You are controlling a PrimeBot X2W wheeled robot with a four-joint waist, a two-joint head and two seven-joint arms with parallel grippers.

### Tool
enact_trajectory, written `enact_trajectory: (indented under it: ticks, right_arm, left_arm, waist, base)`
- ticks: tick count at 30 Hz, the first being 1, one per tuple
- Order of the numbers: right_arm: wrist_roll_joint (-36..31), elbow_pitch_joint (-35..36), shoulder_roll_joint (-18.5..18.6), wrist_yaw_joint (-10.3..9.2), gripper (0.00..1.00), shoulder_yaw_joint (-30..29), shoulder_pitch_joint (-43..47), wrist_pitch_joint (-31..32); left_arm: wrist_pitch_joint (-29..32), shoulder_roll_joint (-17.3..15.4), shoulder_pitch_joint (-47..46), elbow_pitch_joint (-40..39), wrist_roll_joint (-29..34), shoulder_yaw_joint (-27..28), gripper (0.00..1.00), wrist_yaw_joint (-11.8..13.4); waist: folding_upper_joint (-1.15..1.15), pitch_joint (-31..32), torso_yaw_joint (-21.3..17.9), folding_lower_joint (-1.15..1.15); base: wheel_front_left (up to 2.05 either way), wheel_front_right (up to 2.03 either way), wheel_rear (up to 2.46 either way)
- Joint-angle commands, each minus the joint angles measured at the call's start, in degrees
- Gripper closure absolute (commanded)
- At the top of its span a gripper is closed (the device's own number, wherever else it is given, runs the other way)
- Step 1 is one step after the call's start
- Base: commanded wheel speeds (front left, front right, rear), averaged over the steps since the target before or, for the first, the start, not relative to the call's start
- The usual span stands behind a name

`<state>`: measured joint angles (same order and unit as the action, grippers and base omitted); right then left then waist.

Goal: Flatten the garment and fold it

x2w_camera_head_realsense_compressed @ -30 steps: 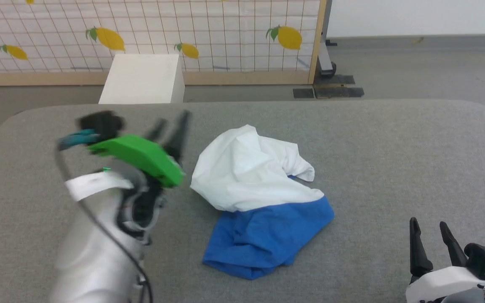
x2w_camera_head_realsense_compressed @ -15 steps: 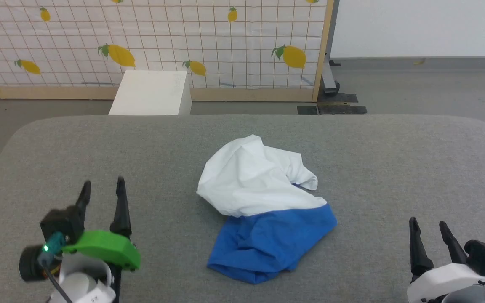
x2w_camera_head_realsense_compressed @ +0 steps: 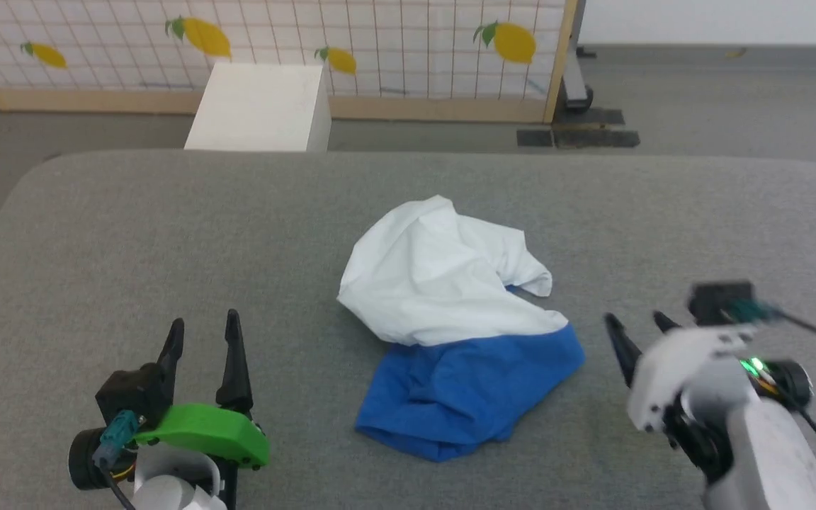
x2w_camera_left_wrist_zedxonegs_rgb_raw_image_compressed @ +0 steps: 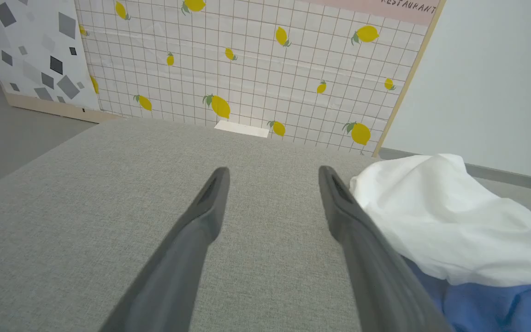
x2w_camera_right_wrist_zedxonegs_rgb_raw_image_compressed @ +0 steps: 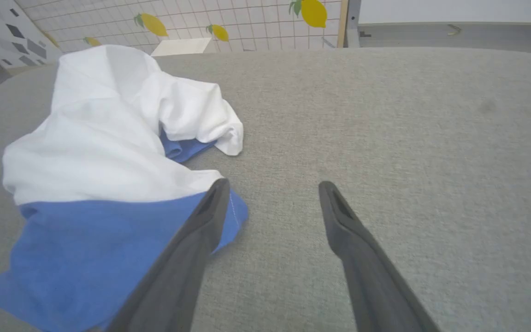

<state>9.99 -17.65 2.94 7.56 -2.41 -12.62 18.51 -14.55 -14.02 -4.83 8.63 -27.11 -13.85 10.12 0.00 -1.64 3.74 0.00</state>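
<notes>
The garment (x2w_camera_head_realsense_compressed: 450, 319) lies crumpled in the middle of the grey table (x2w_camera_head_realsense_compressed: 167, 227), white on its far half and royal blue on its near half. My left gripper (x2w_camera_head_realsense_compressed: 204, 327) hovers open at the lower left, well clear of the cloth. In the left wrist view the garment (x2w_camera_left_wrist_zedxonegs_rgb_raw_image_compressed: 450, 226) sits to the right of the open left gripper (x2w_camera_left_wrist_zedxonegs_rgb_raw_image_compressed: 272, 177). My right gripper (x2w_camera_head_realsense_compressed: 638, 329) is open just right of the blue edge, nothing between its fingers. In the right wrist view the garment (x2w_camera_right_wrist_zedxonegs_rgb_raw_image_compressed: 99, 157) lies left of the right gripper (x2w_camera_right_wrist_zedxonegs_rgb_raw_image_compressed: 272, 186), its blue hem by the left fingertip.
A white box (x2w_camera_head_realsense_compressed: 261, 106) stands on the floor beyond the table's far edge. Behind it runs a lemon-patterned grid screen (x2w_camera_head_realsense_compressed: 380, 42) with a wooden frame. Bare grey table surface stretches on both sides of the cloth.
My left arm has drawn back from beside the cloth to the lower left. My right arm has moved in toward the blue edge. The head camera has shifted.
</notes>
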Motion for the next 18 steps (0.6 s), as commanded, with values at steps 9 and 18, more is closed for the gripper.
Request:
enact_trajectory:
  ticks: [9,18]
  right_arm:
    - [-3.3,-7.84,4.5,-0.08,0.0,12.35,-10.76,19.93]
    - [-0.17,-12.72,6.32,-0.08,0.59,16.62,-11.02,19.91]
  left_arm:
    - [-0.43,2.07,-2.84,-0.16,1.48,-0.89,0.0,-0.61]
    - [-0.44,3.7,-4.12,1.02,2.02,-0.36,0.0,-1.58]
  waist:
    - [0.0,-7.05,6.27,0.0]
    - [0.0,-9.1,8.47,0.0]
  base:
    - [0.0,0.0,0.0]
    - [0.0,0.0,0.0]
